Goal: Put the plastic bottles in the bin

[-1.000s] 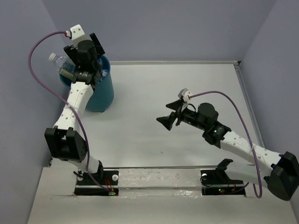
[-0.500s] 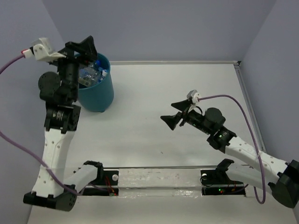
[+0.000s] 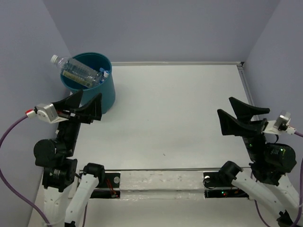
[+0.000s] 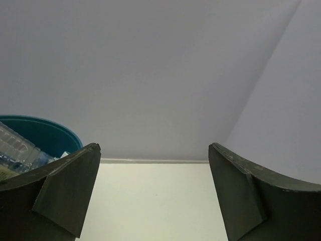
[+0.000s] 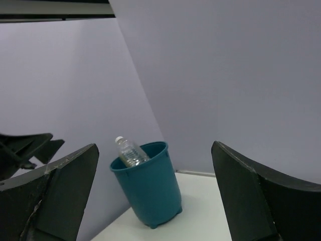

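Observation:
The teal bin [image 3: 108,92] stands at the table's far left corner. Clear plastic bottles lie inside it. A larger bottle with a cream label [image 3: 75,69] leans out over its left rim, cap up. The bin also shows in the right wrist view [image 5: 150,191] with that bottle [image 5: 129,150], and its rim shows in the left wrist view [image 4: 45,131]. My left gripper [image 3: 88,102] is open and empty, raised just in front of the bin. My right gripper [image 3: 233,117] is open and empty, raised at the near right.
Lilac walls close the table at the back and both sides. A metal rail [image 3: 161,182] with the arm bases runs along the near edge. Purple cables trail from both wrists.
Both arms have pulled back toward their bases. The left gripper left the bin's top and the large bottle now rests in the bin. The right gripper has moved back to the near right.

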Action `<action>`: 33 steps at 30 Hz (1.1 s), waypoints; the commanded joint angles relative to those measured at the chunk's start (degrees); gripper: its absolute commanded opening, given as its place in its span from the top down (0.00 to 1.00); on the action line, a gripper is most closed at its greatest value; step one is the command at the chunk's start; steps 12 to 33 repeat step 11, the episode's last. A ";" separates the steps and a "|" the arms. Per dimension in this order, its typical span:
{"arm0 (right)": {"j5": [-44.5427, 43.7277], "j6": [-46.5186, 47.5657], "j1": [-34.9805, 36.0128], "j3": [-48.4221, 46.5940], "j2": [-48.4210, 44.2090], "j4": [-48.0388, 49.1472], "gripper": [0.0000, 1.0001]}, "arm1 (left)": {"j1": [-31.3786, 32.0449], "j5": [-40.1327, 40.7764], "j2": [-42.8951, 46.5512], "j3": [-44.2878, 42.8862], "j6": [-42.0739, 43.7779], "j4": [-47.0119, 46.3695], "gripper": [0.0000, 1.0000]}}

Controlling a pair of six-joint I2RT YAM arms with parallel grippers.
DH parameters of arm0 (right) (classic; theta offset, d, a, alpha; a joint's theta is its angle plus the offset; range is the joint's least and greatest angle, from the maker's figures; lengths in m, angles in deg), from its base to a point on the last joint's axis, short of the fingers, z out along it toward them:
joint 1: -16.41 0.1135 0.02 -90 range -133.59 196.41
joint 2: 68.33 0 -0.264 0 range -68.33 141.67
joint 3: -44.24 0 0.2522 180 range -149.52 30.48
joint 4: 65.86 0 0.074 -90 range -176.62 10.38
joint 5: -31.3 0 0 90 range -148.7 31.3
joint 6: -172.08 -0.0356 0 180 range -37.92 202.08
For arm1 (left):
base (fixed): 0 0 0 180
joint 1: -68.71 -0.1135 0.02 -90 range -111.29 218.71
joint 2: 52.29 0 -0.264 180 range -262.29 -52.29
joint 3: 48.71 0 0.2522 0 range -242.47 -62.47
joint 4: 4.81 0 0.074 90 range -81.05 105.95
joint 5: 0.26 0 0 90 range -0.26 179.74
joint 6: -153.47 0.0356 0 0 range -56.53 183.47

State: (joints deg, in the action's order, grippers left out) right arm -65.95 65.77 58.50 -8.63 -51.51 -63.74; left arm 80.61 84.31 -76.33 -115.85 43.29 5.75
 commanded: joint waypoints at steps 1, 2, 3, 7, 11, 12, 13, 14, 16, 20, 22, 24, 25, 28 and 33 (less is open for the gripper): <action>-10.23 0.58 0.37 0.09 -6.95 -11.91 0.00 | 0.23 -5.20 2.50 -0.76 2.43 4.59 0.01; -11.38 0.67 0.37 0.79 -8.11 -12.88 0.00 | 0.23 -5.64 2.76 -0.67 2.08 5.13 0.01; -12.95 0.85 0.37 1.05 -9.94 -14.20 0.00 | 0.31 -6.69 2.94 -0.15 2.08 5.05 0.01; -13.24 1.29 0.37 0.88 -10.58 -14.91 0.00 | 0.40 -8.10 2.68 0.74 1.64 3.64 0.01; -11.22 2.07 0.37 -2.71 -6.54 -15.09 0.00 | 0.40 -7.05 1.71 0.83 1.20 1.45 0.01; -11.22 2.07 0.37 -2.71 -6.54 -15.09 0.00 | 0.40 -7.05 1.71 0.83 1.20 1.45 0.01; -11.22 2.07 0.37 -2.71 -6.54 -15.09 0.00 | 0.40 -7.05 1.71 0.83 1.20 1.45 0.01; -11.22 2.07 0.37 -2.71 -6.54 -15.09 0.00 | 0.40 -7.05 1.71 0.83 1.20 1.45 0.01; -11.22 2.07 0.37 -2.71 -6.54 -15.09 0.00 | 0.40 -7.05 1.71 0.83 1.20 1.45 0.01; -11.22 2.07 0.37 -2.71 -6.54 -15.09 0.00 | 0.40 -7.05 1.71 0.83 1.20 1.45 0.01; -11.22 2.07 0.37 -2.71 -6.54 -15.09 0.00 | 0.40 -7.05 1.71 0.83 1.20 1.45 0.01; -11.22 2.07 0.37 -2.71 -6.54 -15.09 0.00 | 0.40 -7.05 1.71 0.83 1.20 1.45 0.01; -11.22 2.07 0.37 -2.71 -6.54 -15.09 0.00 | 0.40 -7.05 1.71 0.83 1.20 1.45 0.01; -11.22 2.07 0.37 -2.71 -6.54 -15.09 0.00 | 0.40 -7.05 1.71 0.83 1.20 1.45 0.01; -11.22 2.07 0.37 -2.71 -6.54 -15.09 0.00 | 0.40 -7.05 1.71 0.83 1.20 1.45 0.01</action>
